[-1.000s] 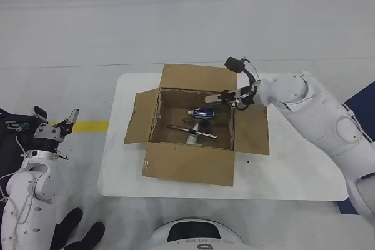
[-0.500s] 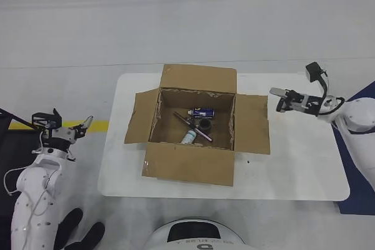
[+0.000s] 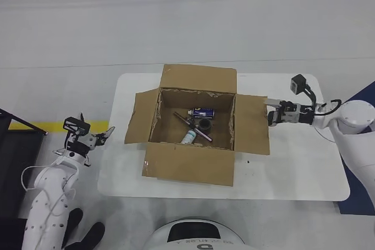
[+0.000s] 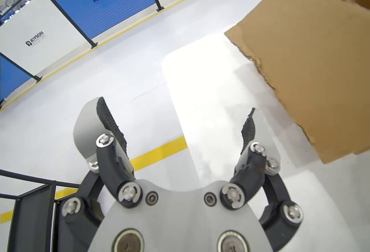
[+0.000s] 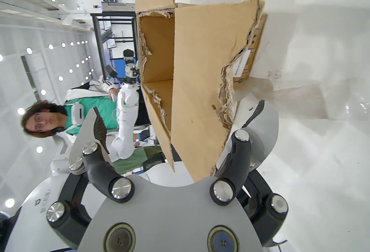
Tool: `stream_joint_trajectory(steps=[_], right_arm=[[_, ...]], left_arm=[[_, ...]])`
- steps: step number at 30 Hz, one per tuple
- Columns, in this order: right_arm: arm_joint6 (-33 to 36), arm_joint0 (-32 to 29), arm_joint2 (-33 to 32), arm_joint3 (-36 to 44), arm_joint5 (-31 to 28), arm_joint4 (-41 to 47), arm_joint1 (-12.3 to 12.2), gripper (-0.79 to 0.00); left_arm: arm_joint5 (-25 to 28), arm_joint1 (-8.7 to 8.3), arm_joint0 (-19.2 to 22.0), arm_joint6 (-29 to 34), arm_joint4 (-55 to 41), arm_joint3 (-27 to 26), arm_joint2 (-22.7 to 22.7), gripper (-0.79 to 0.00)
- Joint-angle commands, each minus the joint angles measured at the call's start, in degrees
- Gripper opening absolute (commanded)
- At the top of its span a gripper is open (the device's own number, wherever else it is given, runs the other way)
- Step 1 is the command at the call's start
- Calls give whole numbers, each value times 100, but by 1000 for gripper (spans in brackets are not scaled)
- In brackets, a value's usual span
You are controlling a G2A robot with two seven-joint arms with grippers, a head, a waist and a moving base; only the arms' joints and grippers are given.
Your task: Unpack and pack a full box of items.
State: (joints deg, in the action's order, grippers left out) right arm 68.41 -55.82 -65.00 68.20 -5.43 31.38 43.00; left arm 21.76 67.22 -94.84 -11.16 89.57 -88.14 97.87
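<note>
A white table [image 3: 300, 169] with rounded corners carries an open cardboard box [image 3: 187, 164], set left of the table's middle. Its four flaps spread outward over the tabletop. A small dark speck [image 3: 248, 162] lies just beside the right flap's near corner.

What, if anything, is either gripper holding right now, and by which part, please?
Nothing is held. The left gripper is open and empty; the right gripper is open, the box flap between its jaws but unclamped.
</note>
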Motion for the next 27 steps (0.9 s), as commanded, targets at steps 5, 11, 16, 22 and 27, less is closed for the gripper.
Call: stream_joint_trajectory(steps=[5,11,16,22,27], right_arm=[[772,293,103,-765,-393,1302,203,-145],[893,541,266,-750,-514,1588,364,-135],[860,647,520,-49,-598,1206,466,-182],[498,849,1006,834,-83,276,591,-34],[378,898,1082,1019,50,90,638,0]], left_arm=[[54,-2,-89,-229,24,18,-125,0],[108,0,-71,-226,-134,69,-198,0],[74,2,-50,-231,-109,123,-311,0],[107,-5,26,-155,128,180,-507,0],[218,-22,20,-119,248,254,-587,0]])
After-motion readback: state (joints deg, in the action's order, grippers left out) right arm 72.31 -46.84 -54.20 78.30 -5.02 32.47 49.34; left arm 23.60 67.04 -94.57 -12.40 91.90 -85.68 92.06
